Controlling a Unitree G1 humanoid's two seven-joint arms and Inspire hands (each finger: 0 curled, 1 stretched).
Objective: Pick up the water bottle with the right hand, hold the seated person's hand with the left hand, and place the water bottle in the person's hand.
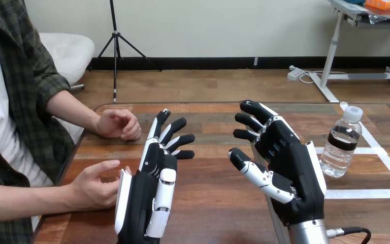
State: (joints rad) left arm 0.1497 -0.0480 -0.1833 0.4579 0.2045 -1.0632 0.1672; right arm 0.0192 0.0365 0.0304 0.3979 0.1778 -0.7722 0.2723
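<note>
- The water bottle (341, 142) stands upright on the wooden tabletop (213, 203). It has a white cap, a dark band around its middle and clear water inside. Nothing touches it.
- White tape lines (381, 152) lie on the tabletop around the bottle; the foot of the bottle is just beside one of them.
- The right hand (284, 157) is to the left of the bottle, near it but apart from it. Its fingers are bent and half open, the thumb points away from the bottle, and the hand holds nothing.
- The left hand (155, 173) is further left of the bottle, beyond the right hand. Its fingers are stretched forward, a little spread, and it also holds nothing.
- The person's near hand (94, 185) is well apart from the bottle, just beside the outer edge of the left hand. It is relaxed and half open. I cannot tell if it touches the robot's hand.
- The person's far hand (117, 124) rests on the tabletop edge, loosely curled, also well left of the bottle.
</note>
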